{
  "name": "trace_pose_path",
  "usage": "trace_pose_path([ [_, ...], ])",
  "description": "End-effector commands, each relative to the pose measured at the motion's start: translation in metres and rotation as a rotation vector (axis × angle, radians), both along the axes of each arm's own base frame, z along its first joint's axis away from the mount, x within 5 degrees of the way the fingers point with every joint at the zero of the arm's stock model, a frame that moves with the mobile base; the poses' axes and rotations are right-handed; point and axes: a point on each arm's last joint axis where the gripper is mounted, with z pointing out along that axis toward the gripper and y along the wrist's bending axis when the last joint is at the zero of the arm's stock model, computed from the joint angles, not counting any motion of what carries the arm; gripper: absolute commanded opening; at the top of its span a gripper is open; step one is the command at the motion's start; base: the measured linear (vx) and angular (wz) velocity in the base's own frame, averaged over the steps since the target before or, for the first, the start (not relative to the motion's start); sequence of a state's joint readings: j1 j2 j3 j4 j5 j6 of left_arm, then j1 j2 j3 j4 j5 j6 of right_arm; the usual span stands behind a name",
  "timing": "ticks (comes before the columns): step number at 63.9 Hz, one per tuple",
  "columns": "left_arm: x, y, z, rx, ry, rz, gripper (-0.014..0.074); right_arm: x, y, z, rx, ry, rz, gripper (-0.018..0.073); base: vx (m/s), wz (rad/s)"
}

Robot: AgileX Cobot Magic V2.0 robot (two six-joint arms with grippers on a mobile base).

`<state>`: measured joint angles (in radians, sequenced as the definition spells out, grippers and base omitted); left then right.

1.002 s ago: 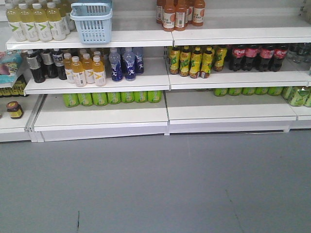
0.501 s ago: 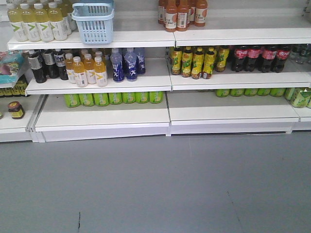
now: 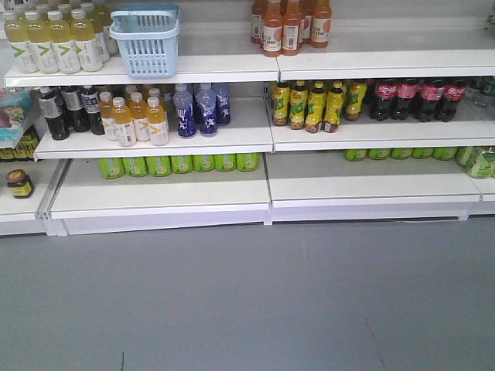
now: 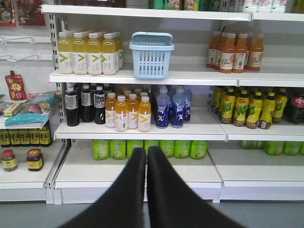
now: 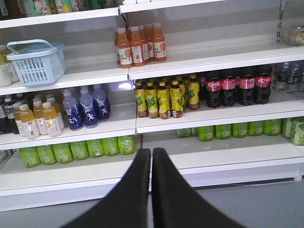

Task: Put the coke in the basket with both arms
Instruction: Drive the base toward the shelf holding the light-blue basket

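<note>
Exterior front-facing view, and we're looking down a shop aisle: plain grey floor (image 3: 247, 301) running up to a long wall of white shelving (image 3: 162, 193). The basket (image 3: 147, 50), light blue, sits upright on the highest shelf in sight. It's just beside a row of pale yellow bottles (image 3: 58, 46) on one side and well apart from the orange bottles (image 3: 290, 27) on the other. One shelf down there's amber juice, then blue bottles (image 3: 197, 108). Past the join in the shelving come yellow-labelled drinks and the dark cola bottles (image 3: 418, 99) with red labels. Green drinks (image 3: 182, 164) line the back of the lowest shelf.

Over to the left wrist camera: the left gripper (image 4: 146, 151) is low in frame, black fingers pressed together and gripping nothing, aimed at the shelves beneath the basket. On the right wrist camera the right gripper (image 5: 151, 152) is likewise clenched on nothing, with the basket up at the left edge of its view.
</note>
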<state>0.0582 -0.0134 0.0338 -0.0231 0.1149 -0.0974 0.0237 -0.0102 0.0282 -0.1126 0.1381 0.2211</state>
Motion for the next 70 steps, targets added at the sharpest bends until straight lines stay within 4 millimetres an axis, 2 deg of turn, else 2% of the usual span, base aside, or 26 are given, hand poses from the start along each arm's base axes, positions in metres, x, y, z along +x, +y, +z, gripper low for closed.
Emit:
trace_pose_path([
  [1,-0.001,0.0,0.0078,-0.008,-0.088,0.0,-0.0006,-0.0007,0.0006,0.0042,-0.012,-0.082,0.006,-0.0005,0.12,-0.05],
  [70,-0.001,0.0,0.0078,-0.008,-0.088,0.0,-0.0006,-0.0007,0.0006,0.0042,-0.012,-0.082,0.006,-0.0005,0.15,0.01],
])
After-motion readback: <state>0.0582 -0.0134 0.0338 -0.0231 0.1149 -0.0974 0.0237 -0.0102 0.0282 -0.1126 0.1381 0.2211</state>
